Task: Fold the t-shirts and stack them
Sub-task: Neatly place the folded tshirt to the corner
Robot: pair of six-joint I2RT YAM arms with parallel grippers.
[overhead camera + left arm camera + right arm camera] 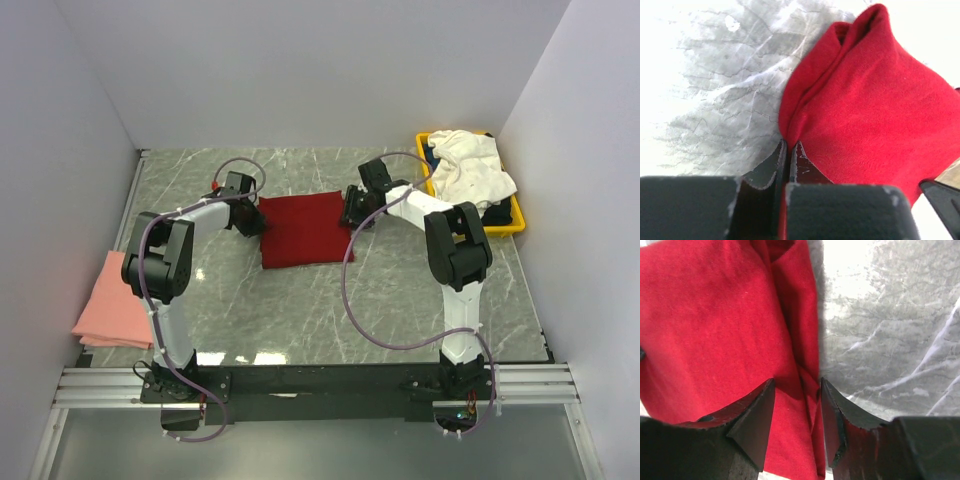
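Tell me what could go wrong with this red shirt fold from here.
The left fingers are shut on just the edge of the red shirt, so it may slip free on lifting. The right fingers are open astride the opposite edge; lifting now could raise one side only and undo the fold.

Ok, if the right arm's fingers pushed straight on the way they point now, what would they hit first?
The folded dark red cloth t-shirt: its doubled edge lies between the right fingers, which stand open. Beneath it is the grey marble-look table; how near is unclear.
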